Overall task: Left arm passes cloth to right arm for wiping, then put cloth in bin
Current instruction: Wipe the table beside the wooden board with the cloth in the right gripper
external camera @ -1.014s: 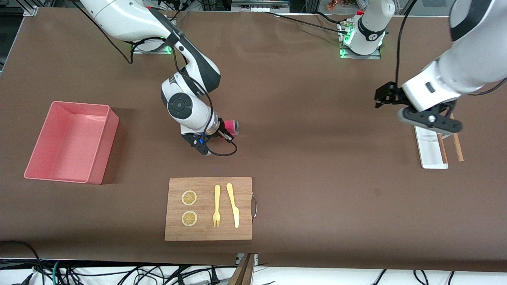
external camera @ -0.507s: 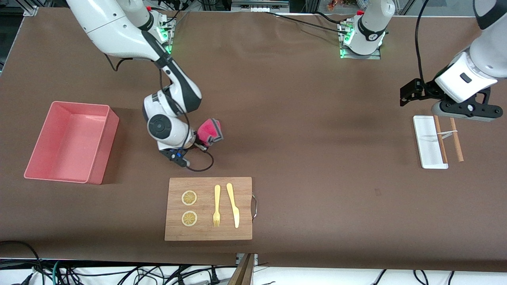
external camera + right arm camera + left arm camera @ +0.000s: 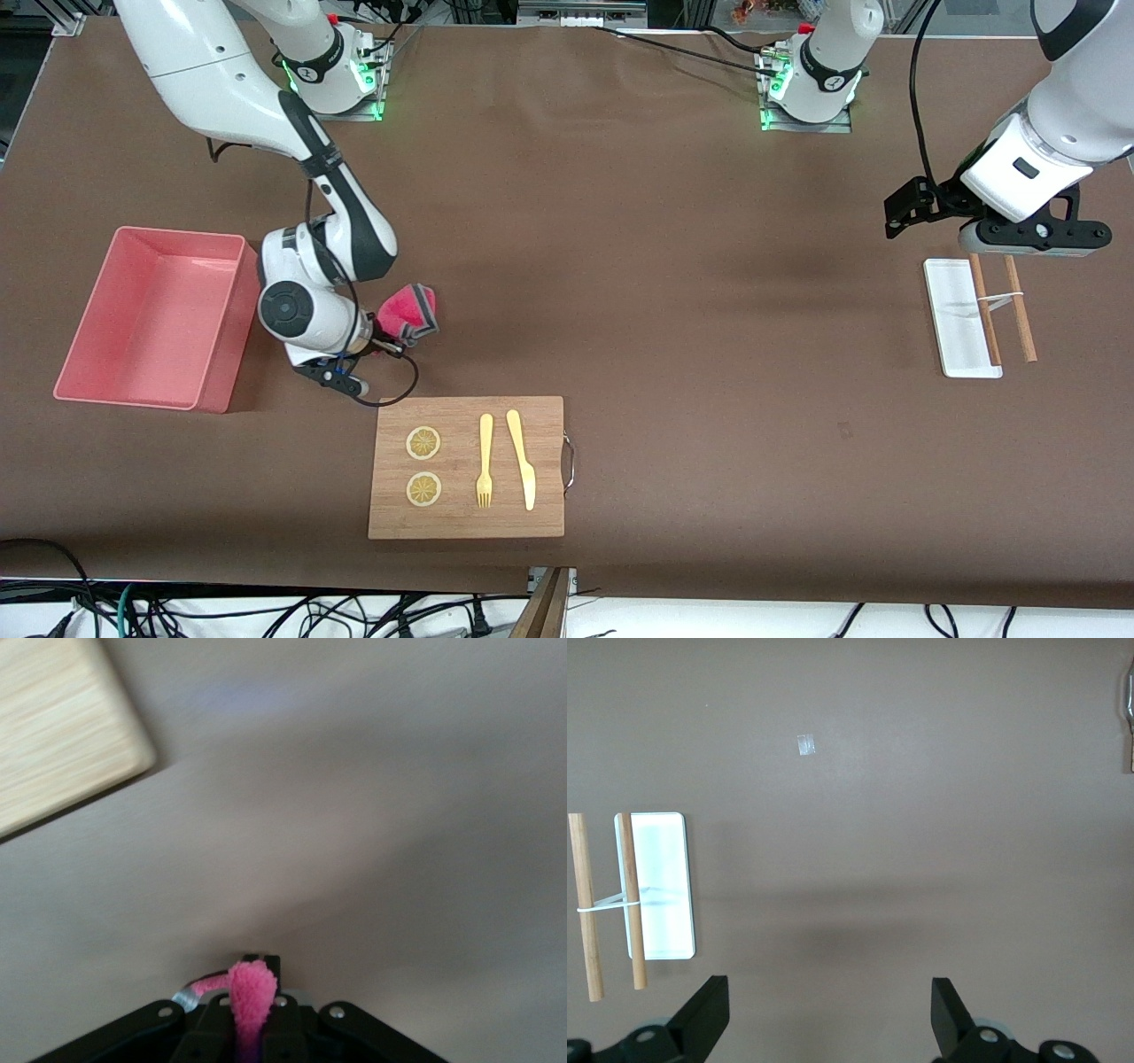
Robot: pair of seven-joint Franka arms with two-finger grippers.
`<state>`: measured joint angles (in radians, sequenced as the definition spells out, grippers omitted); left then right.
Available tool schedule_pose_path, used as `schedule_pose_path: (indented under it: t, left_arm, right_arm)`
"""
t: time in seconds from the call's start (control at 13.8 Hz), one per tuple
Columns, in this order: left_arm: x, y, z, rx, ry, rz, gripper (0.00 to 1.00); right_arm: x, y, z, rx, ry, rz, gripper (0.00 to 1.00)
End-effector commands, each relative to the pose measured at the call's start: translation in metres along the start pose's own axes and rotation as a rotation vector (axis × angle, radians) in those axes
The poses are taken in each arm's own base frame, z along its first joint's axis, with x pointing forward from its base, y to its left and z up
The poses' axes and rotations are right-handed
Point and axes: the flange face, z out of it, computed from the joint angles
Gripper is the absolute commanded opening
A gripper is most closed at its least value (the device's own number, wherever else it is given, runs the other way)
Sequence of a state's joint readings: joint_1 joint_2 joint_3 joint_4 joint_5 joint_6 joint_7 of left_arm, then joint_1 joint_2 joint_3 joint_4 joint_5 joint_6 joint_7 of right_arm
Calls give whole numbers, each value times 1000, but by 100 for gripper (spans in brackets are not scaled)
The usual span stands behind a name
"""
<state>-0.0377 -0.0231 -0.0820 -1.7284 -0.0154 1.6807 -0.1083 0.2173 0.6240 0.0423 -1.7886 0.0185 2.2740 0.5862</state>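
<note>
the brown table carries everything, with the two arm bases along its edge farthest from the front camera. the right arm reaches down from its base toward its own end of the table, its wrist low between the bin and the wooden cutting board. the left arm is raised at its own end and waits there.

the salmon-pink bin sits at the right arm's end of the table, its inside bare. the cutting board lies nearer to the front camera than the right arm's wrist, with a metal handle on the edge toward the left arm's end. on the board are a yellow knife, a yellow fork beside it, and two lemon slices, one nearer the camera than the other.

at the left arm's end lies a small white tray, with a pair of wooden chopsticks resting partly across it, tied by a pale band.

the right gripper is clamped tight on the magenta cloth, over bare table between the bin and the board; the right wrist view shows a pink fold pinched between its fingers.

the left gripper hangs over the table just beside the white tray, its fingers spread wide and holding nothing.
</note>
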Motion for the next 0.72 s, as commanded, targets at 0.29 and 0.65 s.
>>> schedule_pose_path:
  t: [0.29,0.65]
  left_arm:
    - [7,-4,-1,18,17,-44,100]
    - [10,-37,4,16,1,-90,100]
  right_arm:
    - [36,72,-36,-65,11,-216,0]
    - [41,73,-31,-75,24,-191,0]
